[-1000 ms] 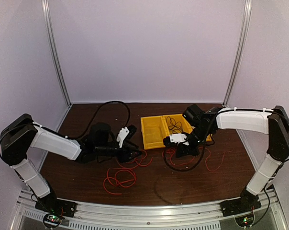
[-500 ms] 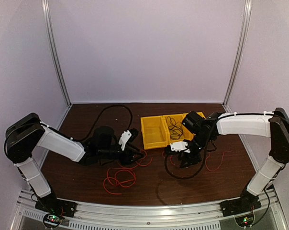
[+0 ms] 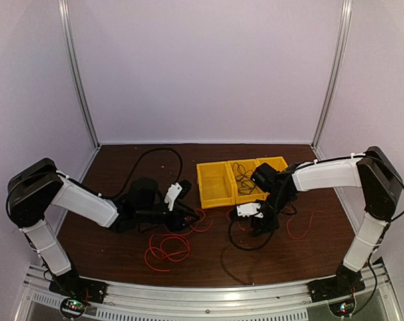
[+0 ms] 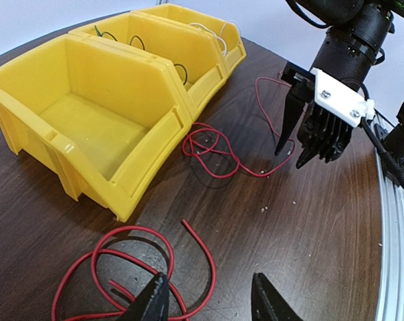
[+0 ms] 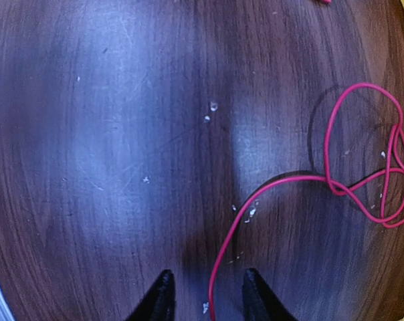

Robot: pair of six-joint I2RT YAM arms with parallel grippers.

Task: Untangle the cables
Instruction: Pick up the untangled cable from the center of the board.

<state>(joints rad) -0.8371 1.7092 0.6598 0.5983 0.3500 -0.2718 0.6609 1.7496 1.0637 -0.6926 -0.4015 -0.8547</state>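
The red cable lies in loose loops on the dark table (image 3: 122, 257): a coil (image 3: 165, 249) near the front, and more red loops between the grippers and out to the right (image 3: 297, 227). My left gripper (image 3: 194, 217) (image 4: 209, 301) hovers open just above the coil's end loop (image 4: 213, 270), its left finger overlapping a strand. My right gripper (image 3: 255, 224) (image 5: 207, 289) points down at the table, open, with a red strand (image 5: 283, 179) running between its fingers. The black cable (image 3: 243, 174) lies in the middle bin. The white cable (image 4: 207, 28) shows in the far bin.
Three yellow bins (image 3: 214, 195) (image 4: 68, 167) stand in a row behind the grippers; the nearest one holds nothing. The right arm's own thick black lead (image 3: 245, 244) loops in the air above the table. Metal posts and pale walls enclose the table.
My right gripper has gone from shut to open and has come down and nearer over the red strand. The left gripper hardly moved and stayed open.
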